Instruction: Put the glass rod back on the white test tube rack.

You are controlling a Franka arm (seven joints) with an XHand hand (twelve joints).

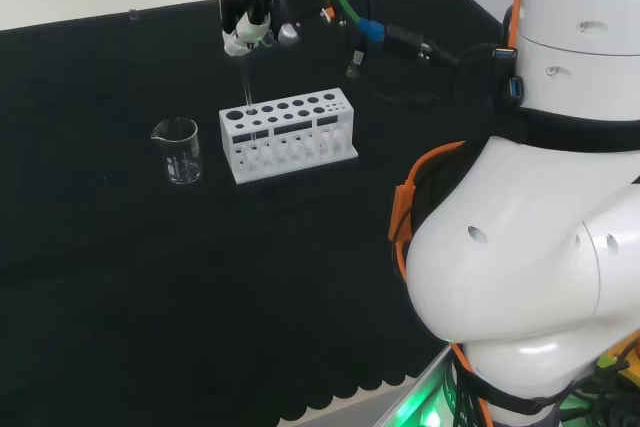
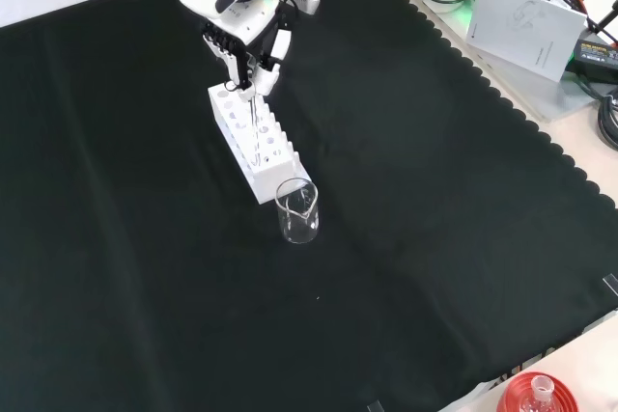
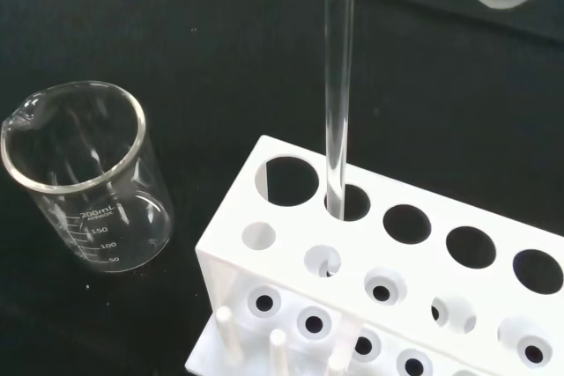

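Worktop (image 2: 406, 238): covered in black cloth with a scalloped edge, mostly bare. In the front view, papers (image 2: 529, 18) and cables lie on the pale surface beyond the cloth at upper right; a red ribbed stand (image 2: 534, 396) sits at the bottom edge.

White test tube rack (image 1: 288, 135): near mid-cloth, two rows of round holes on top.

Beaker (image 1: 178, 151): clear glass, upright, just beside the rack's end, apart from it. Nothing blocks the rack.

Hand (image 1: 252, 19): directly above the rack's beaker-side end, fingers (image 2: 236, 57) curled and pinching the top of the glass rod.

Glass rod (image 3: 338, 85): upright, hanging straight down; in the wrist view its lower end enters the second hole of the rack's back row.
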